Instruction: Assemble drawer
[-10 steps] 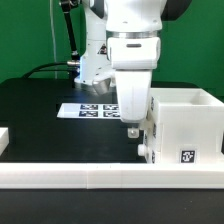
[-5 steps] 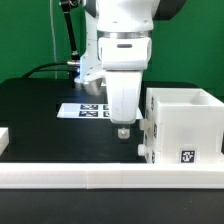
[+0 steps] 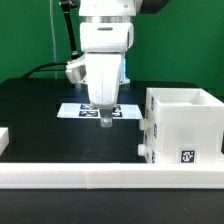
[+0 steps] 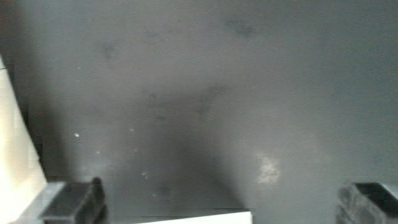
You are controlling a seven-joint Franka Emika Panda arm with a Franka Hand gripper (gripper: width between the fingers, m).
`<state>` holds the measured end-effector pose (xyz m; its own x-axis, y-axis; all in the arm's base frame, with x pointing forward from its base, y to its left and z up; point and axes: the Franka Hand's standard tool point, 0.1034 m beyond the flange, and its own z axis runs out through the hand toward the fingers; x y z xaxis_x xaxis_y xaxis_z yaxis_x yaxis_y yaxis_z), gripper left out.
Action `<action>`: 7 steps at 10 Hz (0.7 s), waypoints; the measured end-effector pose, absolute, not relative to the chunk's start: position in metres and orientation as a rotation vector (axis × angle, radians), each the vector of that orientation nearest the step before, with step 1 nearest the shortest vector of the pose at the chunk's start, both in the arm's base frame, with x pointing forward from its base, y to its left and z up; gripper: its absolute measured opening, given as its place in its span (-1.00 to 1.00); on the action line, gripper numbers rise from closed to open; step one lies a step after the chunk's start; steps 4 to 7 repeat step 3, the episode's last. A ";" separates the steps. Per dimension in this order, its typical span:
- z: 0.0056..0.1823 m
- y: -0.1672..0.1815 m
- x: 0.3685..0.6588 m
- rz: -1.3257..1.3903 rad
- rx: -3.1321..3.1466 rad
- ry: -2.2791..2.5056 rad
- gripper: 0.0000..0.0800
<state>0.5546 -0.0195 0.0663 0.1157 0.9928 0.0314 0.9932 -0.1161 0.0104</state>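
The drawer's white hollow housing (image 3: pixel 186 124) stands at the exterior view's right on the black table, open side up, with a square tag on its front and a tray with small knobs (image 3: pixel 143 150) fitted at its left side. My gripper (image 3: pixel 104 123) hangs to the housing's left, apart from it, in front of the marker board (image 3: pixel 82 109). In the wrist view the gripper (image 4: pixel 222 192) is open and empty: its fingers (image 4: pixel 75 202) stand wide apart over dark table. A white corner (image 4: pixel 199 217) shows between them; I cannot tell what it is.
A long white border rail (image 3: pixel 100 179) runs along the table's front edge. A small white piece (image 3: pixel 3 138) sits at the exterior view's far left. A pale strip (image 4: pixel 15 150) runs along one edge of the wrist view. Cables lie behind the arm.
My gripper has moved toward the exterior view's left, away from the housing's side, and now hangs in front of the marker board. The housing has not moved.
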 end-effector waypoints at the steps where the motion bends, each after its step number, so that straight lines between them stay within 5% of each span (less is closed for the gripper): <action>1: 0.065 -0.020 0.555 -0.048 -2.336 -2.079 0.62; 7: 0.065 -0.019 0.555 -0.047 -2.335 -2.078 0.62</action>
